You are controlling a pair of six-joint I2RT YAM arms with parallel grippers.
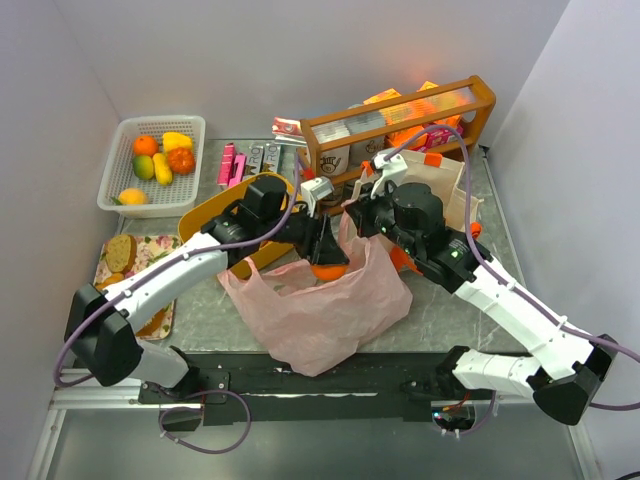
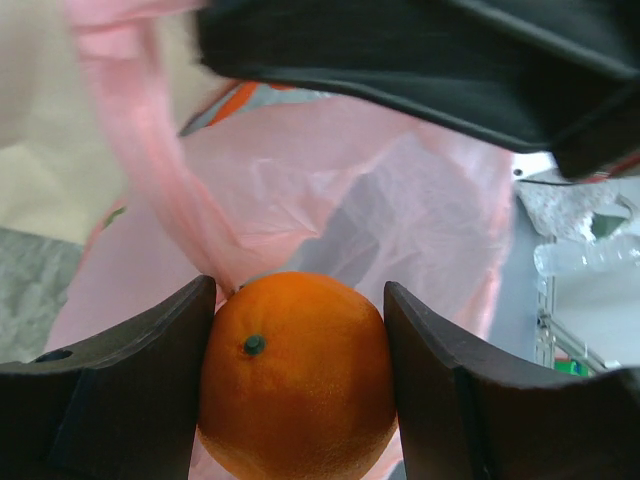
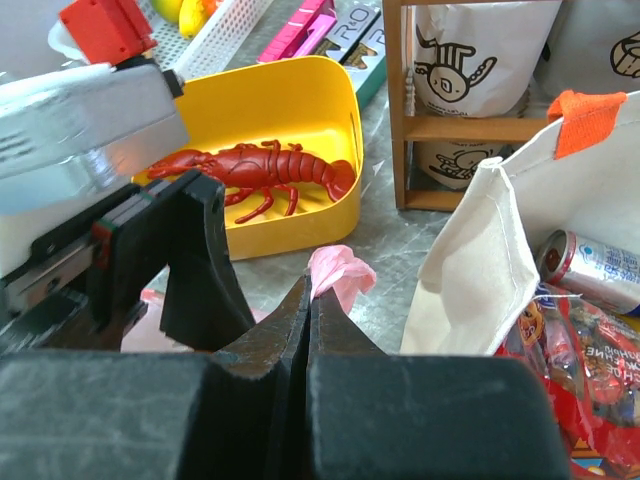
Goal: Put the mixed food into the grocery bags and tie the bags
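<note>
Left claw [image 2: 300, 295] was clamped on the orange [image 2: 300, 390], one finger against each side, stem dot facing my wrist camera. The orange hung just over the open mouth of the pink bag [image 1: 310, 310], which lay slumped at the middle of the table's [image 1: 200, 315] near edge. Right claw [image 3: 308, 300] was pinched tight on the bag's rim, just beside the tote [image 3: 480, 250].

Top camera: high, rear, looking down on whole table [image 1: 200, 315]. Wrist cameras: close-up; all share pink bag [image 1: 310, 310].
</note>
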